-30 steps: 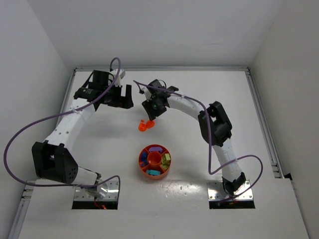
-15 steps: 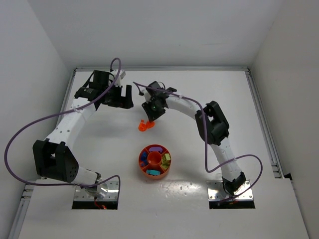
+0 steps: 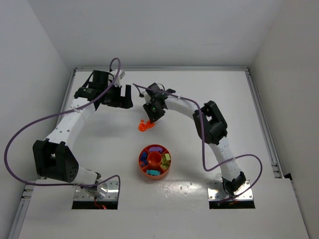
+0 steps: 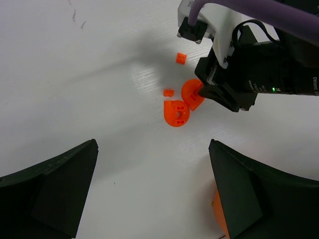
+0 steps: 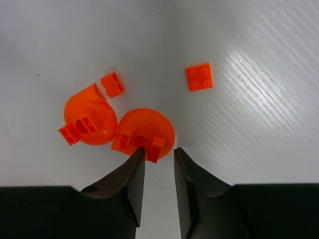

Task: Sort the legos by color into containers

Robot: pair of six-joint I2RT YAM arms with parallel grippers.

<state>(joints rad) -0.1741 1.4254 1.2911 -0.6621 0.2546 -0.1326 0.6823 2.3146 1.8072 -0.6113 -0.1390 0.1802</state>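
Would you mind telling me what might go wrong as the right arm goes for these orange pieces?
The right fingers straddle only an edge tab of the near rounded orange plastic piece, so a pinch may slip or flick it away. That piece touches a second rounded orange piece, with a small orange brick right beside it, so lifting one could scatter the others.

top cam overhead, wrist cams low, sharing orange legos (image 5: 144, 132)

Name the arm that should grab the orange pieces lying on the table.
Right. The right gripper is at a round orange piece, whose edge sits between its fingers. The left gripper hangs open, farther off.
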